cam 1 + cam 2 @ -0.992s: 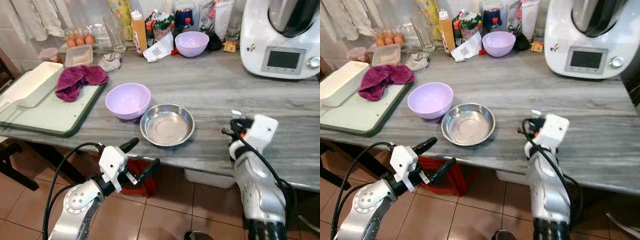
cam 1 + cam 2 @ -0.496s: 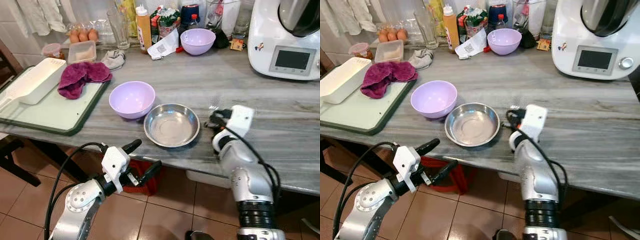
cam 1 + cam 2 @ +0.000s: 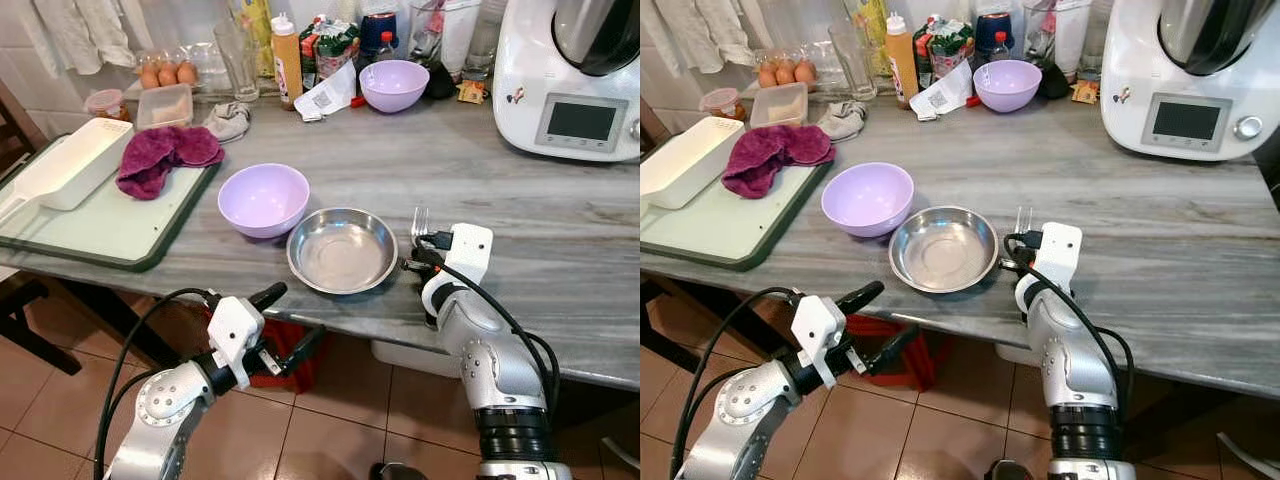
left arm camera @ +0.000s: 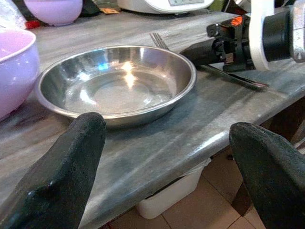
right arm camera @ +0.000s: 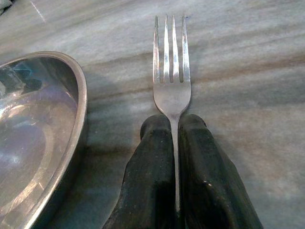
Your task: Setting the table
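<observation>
Grey streaked stone makes up the long countertop (image 3: 560, 250), and near its front edge sits a shallow round stainless-steel dish (image 3: 342, 250). Just to the right of that dish, the right gripper (image 5: 173, 125) has its two black fingers pressed together on the handle of a silver metal fork (image 5: 171, 71), tines pointing toward the far side of the counter. The fork looks to be at or just above the stone, though contact is hard to judge. A pale lilac plastic bowl (image 3: 264, 198) stands just left and slightly behind the dish, touching or nearly so. The left gripper (image 3: 285, 322) hangs just in front of the counter's front edge with its fingers spread wide apart, holding nothing. Farther left lies a green-rimmed tray (image 3: 110, 235) carrying a crumpled magenta cloth (image 3: 160, 157).
</observation>
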Robot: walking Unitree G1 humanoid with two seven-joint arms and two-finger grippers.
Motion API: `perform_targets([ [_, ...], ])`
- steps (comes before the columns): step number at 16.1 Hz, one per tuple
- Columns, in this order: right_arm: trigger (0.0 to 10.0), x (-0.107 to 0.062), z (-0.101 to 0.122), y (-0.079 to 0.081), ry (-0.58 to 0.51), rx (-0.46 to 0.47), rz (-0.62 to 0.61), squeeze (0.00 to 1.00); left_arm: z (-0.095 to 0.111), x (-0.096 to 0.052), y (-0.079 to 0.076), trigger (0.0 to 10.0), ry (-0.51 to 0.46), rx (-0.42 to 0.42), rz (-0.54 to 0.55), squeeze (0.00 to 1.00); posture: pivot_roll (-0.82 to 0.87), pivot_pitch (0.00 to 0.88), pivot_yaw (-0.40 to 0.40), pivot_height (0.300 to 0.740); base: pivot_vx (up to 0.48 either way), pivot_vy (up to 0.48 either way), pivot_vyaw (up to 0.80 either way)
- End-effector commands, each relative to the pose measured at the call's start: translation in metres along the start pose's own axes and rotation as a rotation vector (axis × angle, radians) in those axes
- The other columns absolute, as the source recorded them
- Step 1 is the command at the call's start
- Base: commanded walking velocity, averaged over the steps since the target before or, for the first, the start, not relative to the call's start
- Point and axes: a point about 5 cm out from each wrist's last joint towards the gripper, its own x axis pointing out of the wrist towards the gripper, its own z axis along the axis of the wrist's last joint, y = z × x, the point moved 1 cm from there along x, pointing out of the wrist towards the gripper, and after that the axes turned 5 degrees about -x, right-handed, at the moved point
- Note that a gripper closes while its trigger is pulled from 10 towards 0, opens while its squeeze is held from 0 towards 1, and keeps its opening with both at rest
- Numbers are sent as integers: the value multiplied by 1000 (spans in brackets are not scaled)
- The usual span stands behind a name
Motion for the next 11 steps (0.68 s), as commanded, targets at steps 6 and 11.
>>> perform_targets([
  [6, 10000, 1, -10, 2, 55, -17, 30, 1000, 3, 2, -2, 10000, 0, 16, -32, 0, -212, 123, 67, 740, 0, 0, 0],
  [11, 10000, -4, 4, -1, -17, -20, 21, 1000, 5, 2, 0, 10000, -12, 18, -10, 0, -219, 122, 62, 740, 0, 0, 0],
])
